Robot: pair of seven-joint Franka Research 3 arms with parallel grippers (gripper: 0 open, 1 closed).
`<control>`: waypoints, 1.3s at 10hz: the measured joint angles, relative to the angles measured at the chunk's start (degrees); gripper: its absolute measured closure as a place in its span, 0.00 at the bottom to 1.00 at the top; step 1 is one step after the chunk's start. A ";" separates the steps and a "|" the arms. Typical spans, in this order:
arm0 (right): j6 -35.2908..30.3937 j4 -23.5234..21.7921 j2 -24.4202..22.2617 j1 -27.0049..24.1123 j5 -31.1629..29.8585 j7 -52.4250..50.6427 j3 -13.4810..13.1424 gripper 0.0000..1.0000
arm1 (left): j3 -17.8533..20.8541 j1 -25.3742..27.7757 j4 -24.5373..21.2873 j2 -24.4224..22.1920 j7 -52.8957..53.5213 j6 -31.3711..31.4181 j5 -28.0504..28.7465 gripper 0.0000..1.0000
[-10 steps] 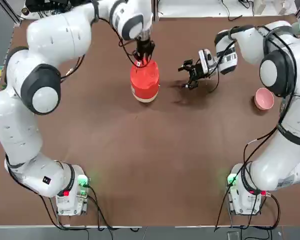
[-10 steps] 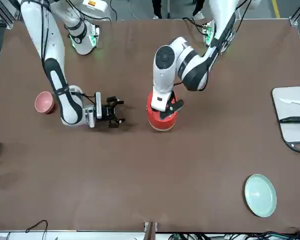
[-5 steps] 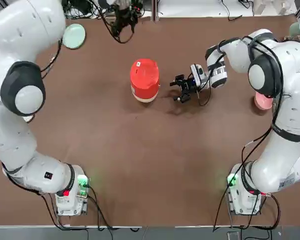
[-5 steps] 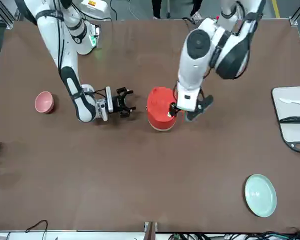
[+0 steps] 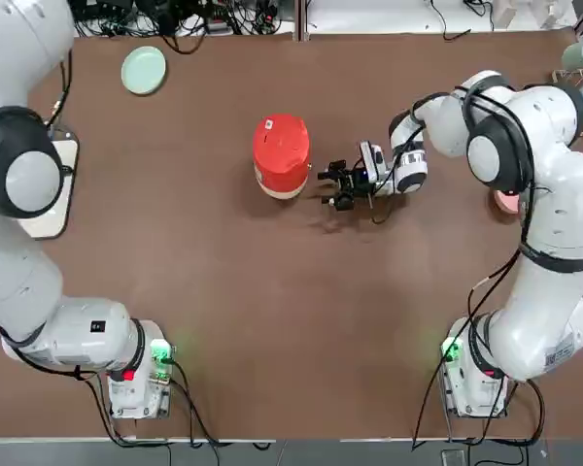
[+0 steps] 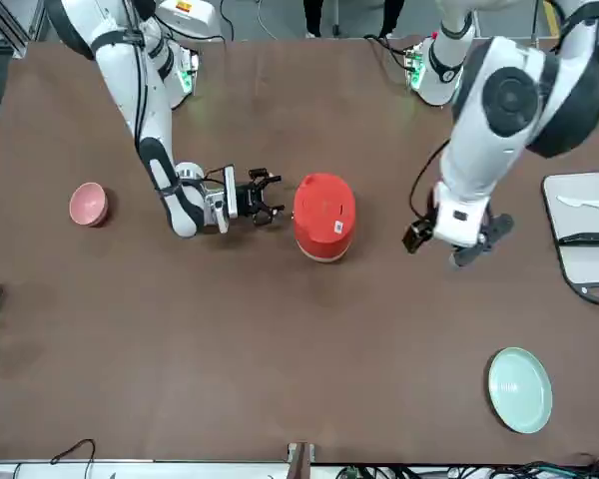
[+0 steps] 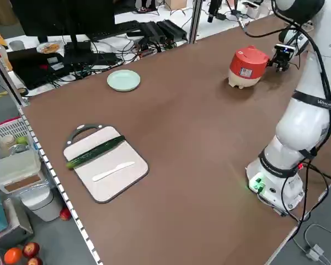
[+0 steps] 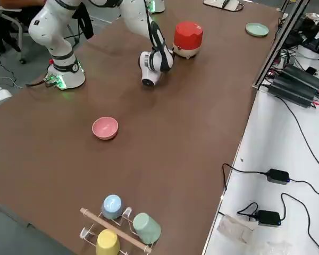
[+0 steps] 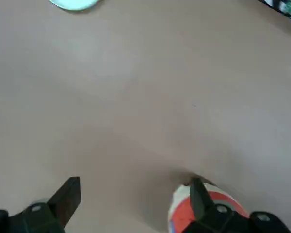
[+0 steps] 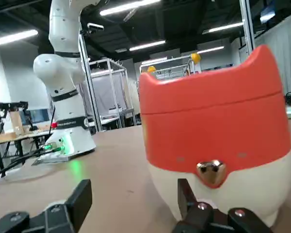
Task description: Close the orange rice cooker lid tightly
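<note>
Clock read from the cooker, 12 away from robot. Left gripper (image 9: 136, 180), jaws spread, held near 9. Orange rice cooker (image 5: 281, 160) standing upright at centre; lid (image 10: 214, 109) seen lowered, seam apparently even; closing judged essentially done, tightness unconfirmed. Right gripper (image 10: 135, 181) held near 4, jaws apart, empty.

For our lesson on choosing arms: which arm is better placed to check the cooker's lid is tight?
Probably the right: its claw is low beside the cooker, facing it; the left has swung clear.
</note>
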 joint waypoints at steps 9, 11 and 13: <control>-1.25 0.58 0.49 -2.24 2.13 -0.87 -0.71 0.21 | 19.46 1.38 -0.08 -11.69 48.58 -11.97 -8.13 0.00; -1.24 1.51 0.47 -2.41 2.67 -0.87 -0.69 0.21 | 22.85 -1.65 -0.08 -12.13 49.12 -12.09 -8.13 0.00; -1.20 1.93 0.47 -2.12 4.60 -0.87 -0.51 0.21 | 22.88 -1.84 -0.36 -12.08 48.91 -12.09 -9.51 0.00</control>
